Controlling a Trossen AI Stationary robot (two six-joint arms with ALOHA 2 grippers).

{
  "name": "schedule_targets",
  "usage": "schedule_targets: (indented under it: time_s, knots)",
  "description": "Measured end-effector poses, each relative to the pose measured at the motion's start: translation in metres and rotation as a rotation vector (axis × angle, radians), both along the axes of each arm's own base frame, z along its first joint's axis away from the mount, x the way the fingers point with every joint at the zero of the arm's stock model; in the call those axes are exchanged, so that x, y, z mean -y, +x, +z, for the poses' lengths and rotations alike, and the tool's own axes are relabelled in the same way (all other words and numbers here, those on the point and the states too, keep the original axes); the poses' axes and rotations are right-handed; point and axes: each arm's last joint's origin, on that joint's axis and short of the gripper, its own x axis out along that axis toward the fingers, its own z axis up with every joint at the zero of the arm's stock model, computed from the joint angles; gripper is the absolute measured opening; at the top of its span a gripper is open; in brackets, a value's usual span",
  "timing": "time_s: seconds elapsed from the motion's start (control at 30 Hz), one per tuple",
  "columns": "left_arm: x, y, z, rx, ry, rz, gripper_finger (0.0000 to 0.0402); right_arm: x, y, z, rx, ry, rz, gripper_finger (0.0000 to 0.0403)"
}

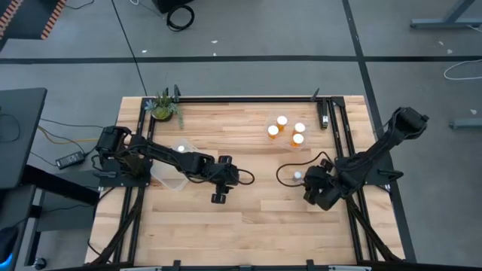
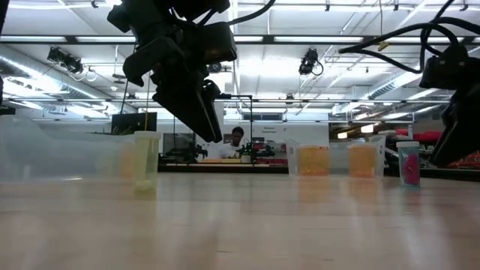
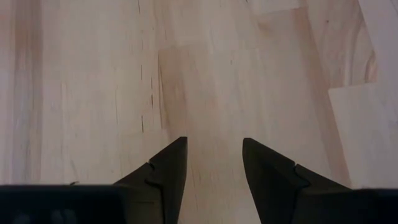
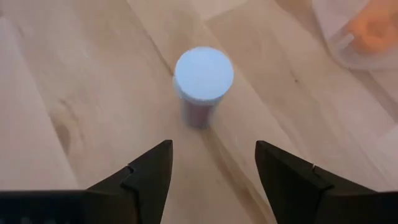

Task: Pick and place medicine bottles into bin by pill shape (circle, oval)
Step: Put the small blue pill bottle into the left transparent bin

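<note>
Table: pale jointed wood, smooth matt finish. Medicine bottles: translucent orange plastic, white caps. Bin: clear plastic.

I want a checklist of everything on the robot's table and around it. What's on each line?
Surface: pale wooden table, inside a black frame.
Job's things: four white-capped orange medicine bottles clustered at the far right; one small bottle standing upright alone, just ahead of the right tool. Clear plastic bin under the left arm.
Clutter: green potted plant at the far left corner.
Grippers: left tool open over bare wood, holding nothing; right tool open, aimed at the small bottle, not touching it.
Cables: black cable loop on the right arm, above the table near the small bottle; more cables on the floor.
Surroundings: grey floor; a person far behind the table.
</note>
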Motion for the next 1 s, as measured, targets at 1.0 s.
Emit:
schedule_targets:
  time_s: [1.0]
  knots:
    - [0.000,-0.002,0.007,0.022,0.004,-0.004,0.0165,-0.016,0.011,-0.034,0.143,-0.173,0.013,0.0216]
